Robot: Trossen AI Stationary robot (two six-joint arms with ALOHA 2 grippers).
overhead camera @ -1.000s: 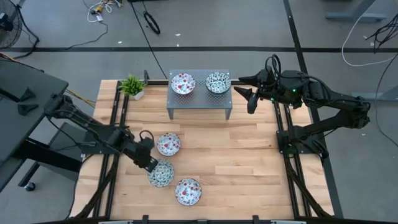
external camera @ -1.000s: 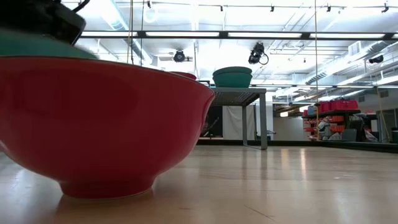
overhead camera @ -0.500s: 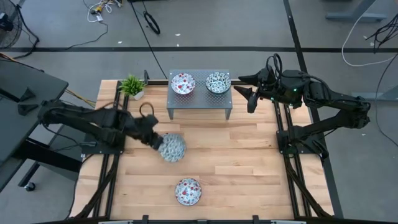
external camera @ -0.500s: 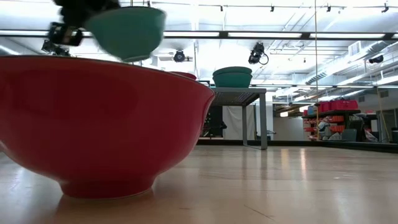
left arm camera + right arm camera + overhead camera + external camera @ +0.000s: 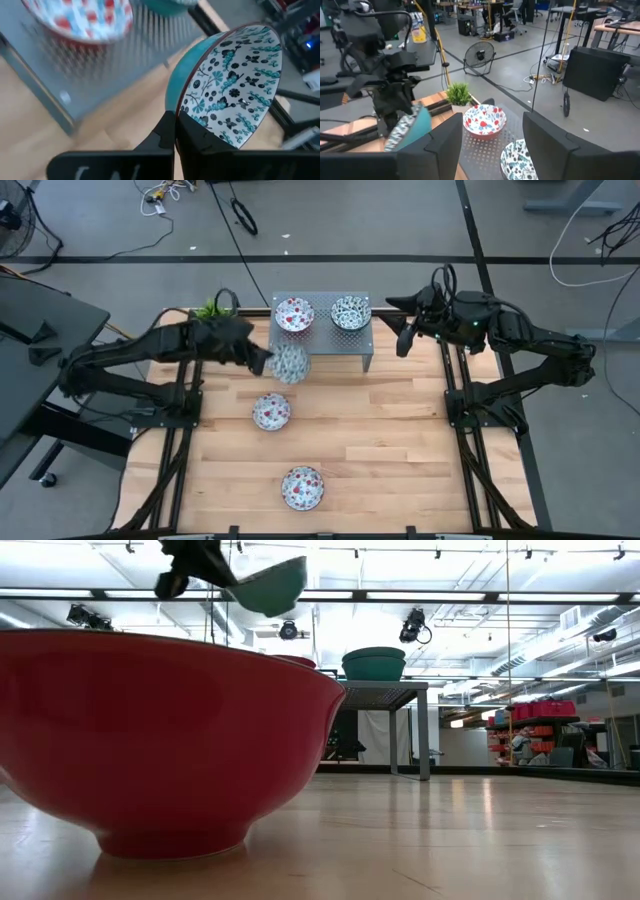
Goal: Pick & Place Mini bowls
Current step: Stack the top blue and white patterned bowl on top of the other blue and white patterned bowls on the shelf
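My left gripper (image 5: 268, 360) is shut on a green-teal mini bowl (image 5: 289, 363), carried in the air just in front of the grey perforated stand's (image 5: 322, 345) left part. The low view shows that bowl (image 5: 272, 584) high above the table. A reddish-pink bowl (image 5: 294, 314) and a green-teal bowl (image 5: 351, 312) sit on the stand's top. Two reddish-pink bowls rest on the table, one mid-left (image 5: 271, 411) and one near the near edge (image 5: 302, 487). My right gripper (image 5: 401, 332) hangs open and holds nothing, just right of the stand. My left gripper pinches the green-teal bowl's rim (image 5: 186, 111), one finger (image 5: 202, 141) inside on the patterned face and one finger (image 5: 161, 135) outside on the plain teal wall. It comes from the table's left. The bowl is lifted clear and tipped on its side, its opening turned away from the stand.
A small potted plant (image 5: 212, 315) stands at the table's far left corner, close behind the left arm. Black rails (image 5: 186, 440) run along both table sides. Bare wood lies between the stand and the two table bowls. The near reddish-pink bowl (image 5: 160, 730) fills the low view.
My left gripper has lifted the green-teal bowl off the table's near-left area and carried it up and toward the far edge, to the stand's front. The bowl has tipped from upright onto its side. The other bowls have stayed put.
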